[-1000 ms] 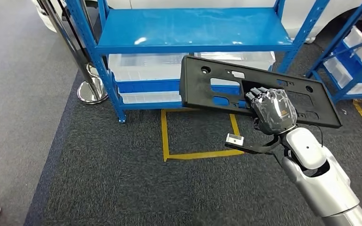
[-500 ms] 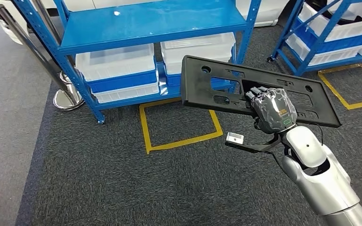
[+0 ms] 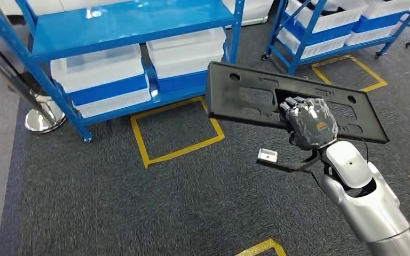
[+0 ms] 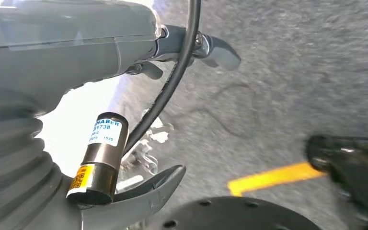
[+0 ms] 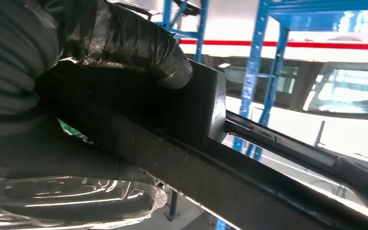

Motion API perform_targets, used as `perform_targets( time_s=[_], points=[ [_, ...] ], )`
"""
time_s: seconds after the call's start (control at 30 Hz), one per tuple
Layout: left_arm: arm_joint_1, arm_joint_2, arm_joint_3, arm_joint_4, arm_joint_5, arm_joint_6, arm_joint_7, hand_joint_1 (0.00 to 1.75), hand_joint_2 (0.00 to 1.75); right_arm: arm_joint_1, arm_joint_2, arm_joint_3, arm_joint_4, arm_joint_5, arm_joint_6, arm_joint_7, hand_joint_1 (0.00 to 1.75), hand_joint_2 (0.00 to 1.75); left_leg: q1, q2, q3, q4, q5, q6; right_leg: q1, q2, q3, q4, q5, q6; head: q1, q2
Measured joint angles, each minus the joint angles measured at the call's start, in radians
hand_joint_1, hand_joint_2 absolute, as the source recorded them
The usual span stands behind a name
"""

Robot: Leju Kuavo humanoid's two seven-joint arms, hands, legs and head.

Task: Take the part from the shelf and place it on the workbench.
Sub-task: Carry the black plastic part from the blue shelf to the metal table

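Gripping the long black part, right hand holds it flat, long axis left-right, slightly tilted.

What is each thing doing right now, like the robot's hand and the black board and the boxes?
right hand: grips the black part, fingers through a slot.
black part: held up in the air, tilted, off the shelf.
clear bins: resting on the blue shelf's lower level.
blue shelf: standing on the carpet, top level bare.
left hand: open.
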Motion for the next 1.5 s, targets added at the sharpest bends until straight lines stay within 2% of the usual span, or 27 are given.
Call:
perform_targets(
  time_s=[0.03, 0.1, 0.13, 0.17, 0.23, 0.27, 0.3, 0.37, 0.43, 0.5, 0.53, 0.57, 0.63, 0.73, 0.77, 0.83, 0.87, 0.93, 1.0, 1.03, 1.1, 1.17, 1.23, 1.33, 1.4, 1.47, 1.5],
  points=[
    [0.001, 0.0, 0.0, 0.0, 0.0, 0.0, 0.0, 0.0, 1.75, 0.003, 0.0, 0.0, 0.0, 0.003, 0.0, 0.002, 1.75, 1.75, 0.002, 0.015, -0.02, 0.007, 0.01, -0.004, -0.01, -0.004, 0.0, 0.056, 0.006, 0.012, 0.0, 0.0],
    [-0.001, 0.0, 0.0, 0.0, 0.001, 0.001, 0.0, 0.0, 1.75, 0.011, 0.002, 0.0, 0.0, 0.015, -0.001, 0.01, 1.75, 1.75, 0.01, 0.042, -0.064, 0.029, 0.024, -0.017, -0.029, -0.012, 0.04, 0.08, 0.072, 0.037, 0.0, 0.0],
    [-0.002, 0.0, 0.0, 0.0, 0.001, 0.001, 0.0, 0.0, 1.75, 0.014, 0.004, 0.0, 0.0, 0.022, -0.001, 0.014, 1.75, 1.75, 0.012, 0.054, -0.084, 0.044, 0.028, -0.024, -0.037, -0.026, 0.087, 0.041, 0.087, 0.048, 0.0, 0.0],
    [-0.003, 0.001, 0.0, -0.001, 0.001, 0.001, 0.001, 0.0, 1.75, 0.015, 0.007, 0.0, -0.001, 0.028, -0.002, 0.017, 1.75, 1.75, 0.014, 0.064, -0.103, 0.06, 0.032, -0.032, -0.04, -0.044, 0.147, -0.028, 0.075, 0.056, 0.0, 0.0],
    [-0.004, 0.001, 0.0, -0.002, 0.001, 0.001, 0.001, 0.0, 1.75, 0.015, 0.014, 0.0, -0.004, 0.034, -0.003, 0.022, 1.75, 1.75, 0.016, 0.081, -0.125, 0.079, 0.043, -0.048, -0.034, -0.071, 0.238, -0.164, 0.012, 0.045, -0.002, 0.0],
    [-0.004, 0.001, 0.0, -0.002, 0.001, 0.001, 0.001, 0.0, 1.75, 0.015, 0.016, 0.0, -0.005, 0.035, -0.004, 0.024, 1.75, 1.75, 0.018, 0.09, -0.132, 0.081, 0.052, -0.056, -0.025, -0.071, 0.253, -0.2, -0.005, 0.032, -0.003, 0.0],
    [-0.003, 0.0, 0.0, -0.002, 0.001, 0.001, 0.001, 0.0, 1.75, 0.017, 0.018, 0.0, -0.005, 0.035, -0.004, 0.025, 1.75, 1.75, 0.022, 0.098, -0.137, 0.08, 0.063, -0.064, -0.019, -0.064, 0.246, -0.213, -0.003, 0.015, -0.004, 0.0],
    [-0.001, 0.0, 0.0, -0.002, 0.001, 0.001, 0.001, 0.0, 1.75, 0.02, 0.019, 0.0, -0.004, 0.036, -0.004, 0.026, 1.75, 1.75, 0.031, 0.07, -0.151, 0.095, 0.038, -0.079, -0.015, -0.05, 0.221, -0.214, 0.023, -0.009, -0.004, 0.0],
    [0.004, 0.0, 0.0, -0.002, 0.001, 0.001, 0.001, 0.0, 1.75, 0.02, 0.023, 0.0, -0.003, 0.036, -0.004, 0.027, 1.75, 1.75, 0.036, 0.011, -0.173, 0.173, -0.06, -0.087, -0.014, -0.034, 0.193, -0.215, 0.051, -0.029, -0.004, 0.0],
    [0.008, 0.0, 0.0, -0.002, 0.001, 0.001, 0.002, 0.0, 1.75, 0.021, 0.029, 0.001, -0.003, 0.036, -0.004, 0.028, 1.75, 1.75, 0.035, -0.018, -0.192, 0.298, -0.147, -0.085, -0.008, -0.011, 0.158, -0.214, 0.079, -0.037, -0.004, 0.0],
    [0.009, 0.0, 0.0, -0.002, 0.001, 0.001, 0.002, 0.0, 1.75, 0.021, 0.031, 0.001, -0.003, 0.036, -0.004, 0.028, 1.75, 1.75, 0.034, -0.021, -0.19, 0.344, -0.157, -0.082, -0.005, 0.002, 0.139, -0.213, 0.094, -0.038, -0.004, 0.0],
    [0.009, 0.0, 0.0, -0.002, 0.001, 0.001, 0.002, 0.0, 1.75, 0.023, 0.033, 0.001, -0.003, 0.036, -0.004, 0.028, 1.75, 1.75, 0.034, -0.023, -0.175, 0.361, -0.142, -0.078, -0.003, 0.014, 0.121, -0.212, 0.108, -0.037, -0.004, 0.0],
    [0.006, 0.0, 0.0, -0.002, 0.001, 0.001, 0.002, 0.0, 1.75, 0.024, 0.033, 0.001, -0.003, 0.037, -0.005, 0.028, 1.75, 1.75, 0.033, -0.037, -0.101, 0.3, -0.085, -0.068, -0.001, 0.037, 0.086, -0.209, 0.136, -0.033, -0.004, 0.0],
    [0.003, 0.001, 0.0, -0.002, 0.002, 0.001, 0.004, 0.0, 1.75, 0.025, 0.034, 0.001, -0.003, 0.044, -0.007, 0.029, 1.75, 1.75, 0.029, -0.104, 0.059, 0.088, -0.097, -0.051, 0.0, 0.069, 0.056, -0.209, 0.178, -0.018, -0.003, 0.0],
    [0.002, 0.002, 0.0, -0.003, 0.004, 0.0, 0.003, 0.0, 1.75, 0.025, 0.034, 0.001, -0.003, 0.045, -0.009, 0.03, 1.75, 1.75, 0.026, -0.112, 0.083, 0.047, -0.108, -0.048, 0.0, 0.081, 0.052, -0.214, 0.192, -0.011, -0.004, 0.0],
    [0.001, 0.001, 0.0, -0.002, 0.007, -0.007, 0.002, 0.0, 1.75, 0.028, 0.028, 0.001, -0.003, 0.045, -0.014, 0.031, 1.75, 1.75, 0.025, -0.089, 0.076, 0.034, -0.098, -0.041, -0.002, 0.099, 0.047, -0.229, 0.216, 0.003, -0.004, 0.0],
    [0.001, 0.001, 0.0, -0.002, 0.008, -0.01, 0.004, 0.0, 1.75, 0.028, 0.022, 0.0, -0.003, 0.042, -0.017, 0.031, 1.75, 1.75, 0.027, -0.074, 0.069, 0.029, -0.089, -0.033, -0.001, 0.092, 0.04, -0.225, 0.206, 0.007, -0.003, 0.0],
    [0.002, 0.001, 0.0, -0.002, 0.008, -0.011, 0.01, 0.0, 1.75, 0.027, 0.01, -0.003, -0.002, 0.032, -0.02, 0.03, 1.75, 1.75, 0.029, -0.042, 0.05, 0.023, -0.066, -0.019, 0.0, 0.048, 0.014, -0.162, 0.123, 0.013, 0.0, 0.0],
    [0.006, 0.001, 0.002, -0.002, 0.012, -0.004, 0.013, 0.0, 1.75, 0.032, 0.0, -0.013, -0.004, 0.019, -0.02, 0.03, 1.75, 1.75, 0.024, -0.013, 0.027, 0.025, -0.046, -0.013, -0.002, 0.008, -0.016, -0.032, 0.032, 0.02, 0.002, 0.0],
    [0.008, 0.001, 0.002, -0.002, 0.014, -0.002, 0.013, 0.0, 1.75, 0.039, -0.007, -0.023, -0.006, 0.012, -0.019, 0.03, 1.75, 1.75, 0.022, 0.001, 0.014, 0.027, -0.038, -0.014, -0.005, 0.001, -0.025, 0.03, 0.023, 0.024, 0.003, 0.0],
    [0.009, 0.001, 0.004, -0.002, 0.015, -0.003, 0.013, 0.0, 1.75, 0.056, -0.027, -0.047, -0.009, -0.005, -0.011, 0.024, 1.75, 1.75, 0.02, 0.026, -0.011, 0.034, -0.026, -0.017, -0.009, -0.007, -0.005, 0.073, 0.067, 0.029, 0.002, 0.0],
    [0.01, 0.001, 0.005, -0.002, 0.006, -0.012, 0.022, 0.0, 1.75, 0.063, -0.041, -0.074, -0.01, -0.017, 0.003, 0.009, 1.75, 1.75, 0.018, 0.049, -0.031, 0.044, -0.021, -0.022, -0.009, -0.035, 0.091, -0.03, 0.095, 0.027, 0.003, 0.0],
    [0.008, 0.002, 0.005, -0.002, -0.006, -0.02, 0.035, 0.0, 1.75, 0.05, -0.041, -0.088, -0.007, -0.015, 0.015, -0.002, 1.75, 1.75, 0.015, 0.073, -0.04, 0.053, -0.018, -0.03, 0.001, -0.067, 0.183, -0.162, 0.069, 0.015, 0.002, 0.0],
    [0.002, 0.002, 0.006, -0.002, 0.007, -0.011, 0.027, 0.0, 1.75, 0.028, -0.039, -0.093, 0.0, -0.008, 0.02, 0.009, 1.75, 1.75, 0.013, 0.097, -0.044, 0.06, -0.014, -0.046, 0.01, -0.057, 0.205, -0.222, 0.051, -0.009, 0.001, 0.0],
    [0.001, 0.002, 0.008, -0.002, 0.014, -0.008, 0.018, 0.0, 1.75, 0.023, -0.042, -0.099, 0.002, -0.011, 0.02, 0.016, 1.75, 1.75, 0.016, 0.055, -0.06, 0.096, -0.042, -0.059, 0.005, -0.041, 0.2, -0.231, 0.062, -0.028, 0.001, 0.0],
    [0.005, 0.002, 0.012, -0.002, 0.016, -0.007, 0.017, 0.0, 1.75, 0.016, -0.042, -0.103, 0.002, -0.018, 0.02, 0.019, 1.75, 1.75, 0.018, -0.003, -0.102, 0.2, -0.11, -0.065, 0.004, -0.024, 0.19, -0.234, 0.072, -0.042, 0.001, 0.0],
    [0.007, 0.002, 0.013, -0.002, 0.016, -0.007, 0.017, 0.0, 1.75, 0.014, -0.042, -0.105, 0.003, -0.02, 0.02, 0.019, 1.75, 1.75, 0.019, -0.015, -0.128, 0.264, -0.144, -0.065, 0.005, -0.013, 0.183, -0.233, 0.077, -0.045, 0.001, 0.0]
  ],
)
